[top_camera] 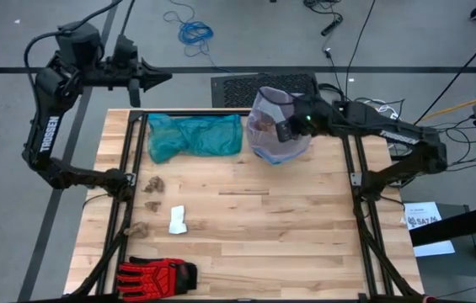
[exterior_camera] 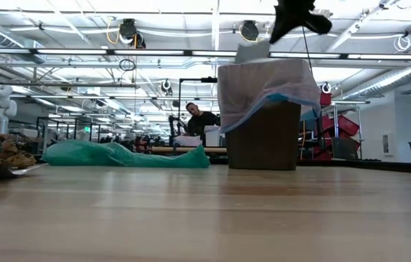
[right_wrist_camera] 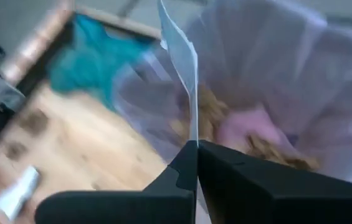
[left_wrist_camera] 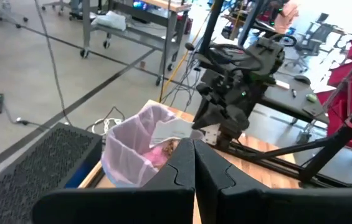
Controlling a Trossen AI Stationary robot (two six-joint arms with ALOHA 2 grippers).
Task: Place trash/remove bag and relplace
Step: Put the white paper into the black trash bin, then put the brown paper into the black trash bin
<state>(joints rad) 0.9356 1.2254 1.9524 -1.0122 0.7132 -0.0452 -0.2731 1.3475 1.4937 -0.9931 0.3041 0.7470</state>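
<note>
The bin (exterior_camera: 262,135), a dark upright container at the far edge of the table (top_camera: 246,227), serves as landmark; the bag (exterior_camera: 263,84) lines it, mouth facing up, long axis vertical, its pale skirt folded down over the rim with a blue drawstring edge showing. From overhead the bin's body is wholly hidden by the bag. Inside lie crumpled brown and pink scraps, hard to make out.

The right gripper (right_wrist_camera: 194,146) hangs directly above the bin's mouth, its jaws closed on a thin white sheet of paper (right_wrist_camera: 182,56) that stands edge-up between the fingertips; in the table-level view the arm is cut off at the frame's top.

The left gripper (left_wrist_camera: 194,149) is raised beyond the table's far edge, well apart from the bin, jaws closed on nothing.

Just beside the bin lies a teal-green bag (top_camera: 194,135), flat, long axis along the far edge. Nearer from the bin: brown scraps (top_camera: 153,183), a white crumpled piece (top_camera: 178,220), and a red-and-black glove (top_camera: 157,274).

Legible writing: "TROSSEN" on the left arm (top_camera: 45,135). A label sheet (top_camera: 423,220) off the table is too small to read.
</note>
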